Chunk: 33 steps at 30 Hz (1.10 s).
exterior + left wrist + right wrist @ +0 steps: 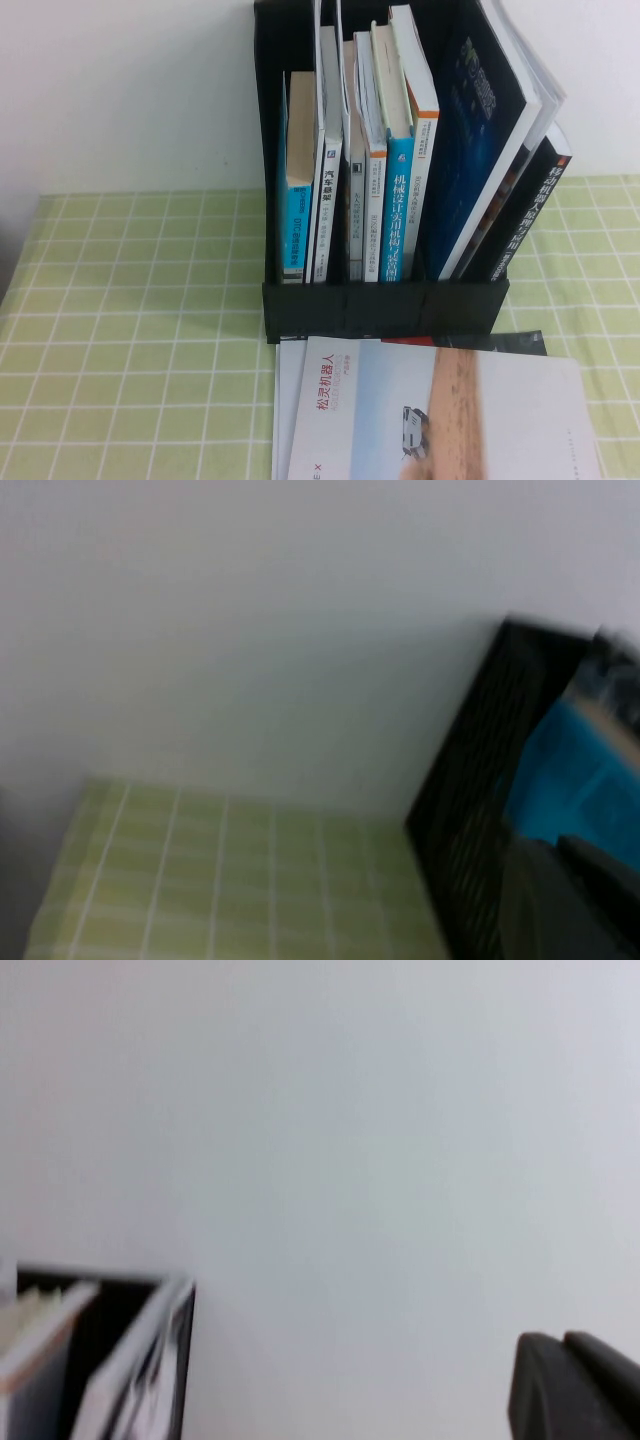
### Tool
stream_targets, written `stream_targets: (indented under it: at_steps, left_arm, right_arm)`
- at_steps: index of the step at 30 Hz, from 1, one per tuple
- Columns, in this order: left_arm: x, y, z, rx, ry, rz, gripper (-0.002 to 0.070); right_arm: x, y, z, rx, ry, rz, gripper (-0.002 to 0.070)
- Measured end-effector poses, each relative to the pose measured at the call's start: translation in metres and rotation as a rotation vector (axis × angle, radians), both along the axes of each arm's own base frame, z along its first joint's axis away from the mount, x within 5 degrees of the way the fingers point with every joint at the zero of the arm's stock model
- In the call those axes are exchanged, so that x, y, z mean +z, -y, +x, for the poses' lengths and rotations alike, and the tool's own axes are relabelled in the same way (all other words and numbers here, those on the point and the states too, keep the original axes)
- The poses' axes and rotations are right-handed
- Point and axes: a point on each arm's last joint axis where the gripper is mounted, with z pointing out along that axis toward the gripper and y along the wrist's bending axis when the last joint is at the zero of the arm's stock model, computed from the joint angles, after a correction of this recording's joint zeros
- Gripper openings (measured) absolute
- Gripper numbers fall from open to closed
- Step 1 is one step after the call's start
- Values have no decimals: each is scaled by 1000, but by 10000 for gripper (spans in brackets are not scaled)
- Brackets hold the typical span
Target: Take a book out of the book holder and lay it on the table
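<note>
The black book holder stands upright at the middle of the green checked table, packed with upright books. The book, black with a big white Chinese title, leans to the right in the holder's rightmost slot, behind a large dark-blue book. Neither gripper shows in the high view. In the left wrist view my left gripper is shut and empty, beside the holder's mesh side. My right gripper is shut with nothing in it, facing the white wall beside the holder's top.
A white book with a red Chinese title lies flat on the table in front of the holder, with a dark cover edge showing beneath it. A white wall rises behind. Open cloth lies to the holder's left.
</note>
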Motion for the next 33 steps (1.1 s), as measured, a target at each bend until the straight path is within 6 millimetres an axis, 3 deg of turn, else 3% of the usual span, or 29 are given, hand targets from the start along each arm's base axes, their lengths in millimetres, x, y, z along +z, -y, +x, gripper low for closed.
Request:
stream_targets:
  at_steps: [4,7,11,15,19,23,26,33]
  left_arm:
    - [-23,3,28,-51,-232,205,-3]
    - [-32,7,37,-96,-306,241,-3]
    - [-35,17,42,-184,-326,147,-3]
    - [-32,41,54,-424,-288,171,-3]
    - [-14,66,77,-630,-190,176,-3]
    - [8,95,114,-763,-117,230,-3]
    - [13,125,142,-857,-105,289,-3]
    - [47,203,196,-999,29,400,-3]
  right_arm:
    - [-22,1,30,-1,-317,-144,-2]
    - [-38,1,39,15,-460,-182,-2]
    - [-57,-8,41,111,-550,-78,-2]
    - [-83,-16,45,189,-675,18,-2]
    - [-108,-22,49,226,-726,186,-2]
    - [-131,-30,52,285,-705,399,-2]
    - [-142,-35,52,360,-678,376,-2]
    - [-143,-35,56,379,-617,310,-1]
